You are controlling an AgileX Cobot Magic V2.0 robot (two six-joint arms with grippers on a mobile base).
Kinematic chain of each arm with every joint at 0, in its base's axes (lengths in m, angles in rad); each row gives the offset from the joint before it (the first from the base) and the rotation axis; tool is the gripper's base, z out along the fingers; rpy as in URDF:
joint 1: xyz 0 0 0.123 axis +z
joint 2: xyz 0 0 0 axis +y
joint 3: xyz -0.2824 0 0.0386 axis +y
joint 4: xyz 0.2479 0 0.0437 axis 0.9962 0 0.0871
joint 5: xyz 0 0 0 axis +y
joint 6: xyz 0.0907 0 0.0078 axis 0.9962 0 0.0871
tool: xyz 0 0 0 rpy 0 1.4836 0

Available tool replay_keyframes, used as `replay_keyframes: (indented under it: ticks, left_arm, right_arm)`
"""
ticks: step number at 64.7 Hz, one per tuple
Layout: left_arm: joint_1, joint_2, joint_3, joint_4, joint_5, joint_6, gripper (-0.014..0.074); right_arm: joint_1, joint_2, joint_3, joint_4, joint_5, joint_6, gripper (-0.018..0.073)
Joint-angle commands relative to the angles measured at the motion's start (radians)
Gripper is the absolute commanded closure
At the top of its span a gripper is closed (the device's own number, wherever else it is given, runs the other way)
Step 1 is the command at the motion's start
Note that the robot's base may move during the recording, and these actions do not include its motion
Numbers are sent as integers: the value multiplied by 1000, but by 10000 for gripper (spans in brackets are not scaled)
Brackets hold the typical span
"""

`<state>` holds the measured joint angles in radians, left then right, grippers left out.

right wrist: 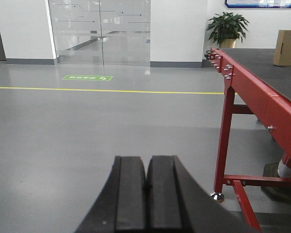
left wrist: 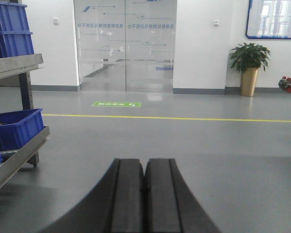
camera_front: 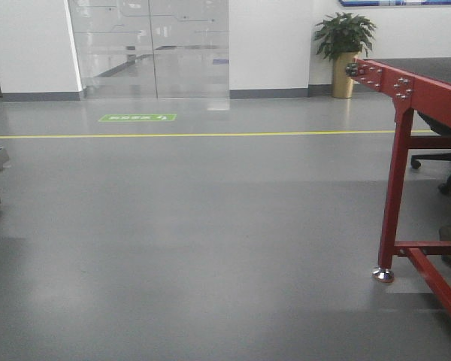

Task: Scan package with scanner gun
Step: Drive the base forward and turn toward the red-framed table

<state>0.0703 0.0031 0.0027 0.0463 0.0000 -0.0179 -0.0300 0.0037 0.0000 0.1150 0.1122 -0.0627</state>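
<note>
A brown cardboard package (right wrist: 287,47) sits far off on the dark top of the red-framed conveyor table (right wrist: 262,97), seen in the right wrist view. No scanner gun shows in any view. My left gripper (left wrist: 144,162) is shut and empty, pointing out over the grey floor. My right gripper (right wrist: 148,160) is shut and empty, left of the red table's leg. Neither gripper shows in the front view.
The red table (camera_front: 417,94) stands at the right, with a leg and foot (camera_front: 383,274) on the floor. A metal rack with blue bins (left wrist: 14,131) is at the left. A potted plant (camera_front: 344,45), glass doors (camera_front: 150,45), a yellow floor line (camera_front: 210,135) and an office chair base (camera_front: 436,162) lie beyond.
</note>
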Motion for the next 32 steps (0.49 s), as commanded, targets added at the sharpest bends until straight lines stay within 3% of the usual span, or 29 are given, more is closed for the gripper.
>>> replay_keyframes:
  ticks: [1, 32]
  left_arm:
    - [-7, -3, -3, 3, -18, -2, 707]
    - [-7, -3, -3, 3, -18, -2, 707]
  right_arm:
    - [-2, -4, 0, 2, -15, -5, 713]
    - [-10, -4, 0, 2, -9, -5, 713]
